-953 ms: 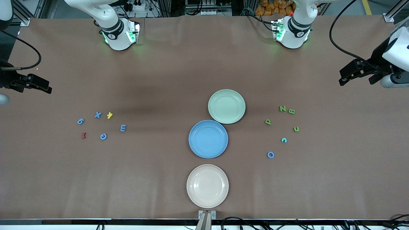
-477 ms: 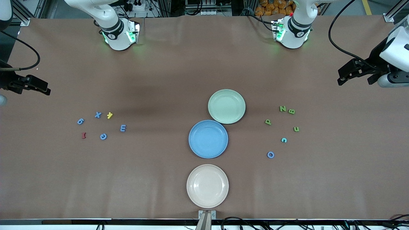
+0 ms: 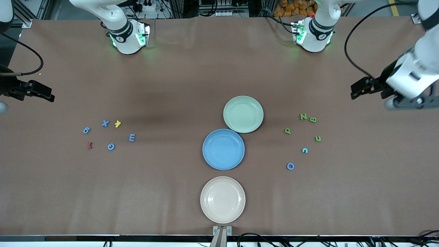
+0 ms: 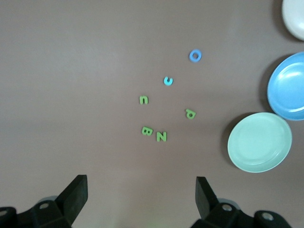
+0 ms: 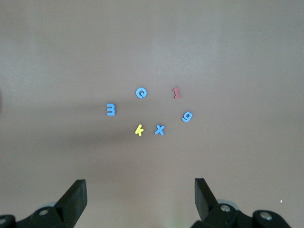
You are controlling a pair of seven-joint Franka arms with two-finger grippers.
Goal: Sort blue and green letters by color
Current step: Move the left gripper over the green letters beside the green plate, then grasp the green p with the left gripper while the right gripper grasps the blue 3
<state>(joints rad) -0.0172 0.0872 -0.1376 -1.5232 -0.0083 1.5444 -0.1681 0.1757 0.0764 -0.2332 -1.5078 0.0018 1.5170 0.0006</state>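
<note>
While both end effectors, left and right, hang spread wide over bare counter, blue letters and green letters lie flat in clusters at either end, probably light, stiff, best pinched across their edges.

Three plates block the table's middle. Letters and letters lie loosely spaced, bare cloth around each.
</note>
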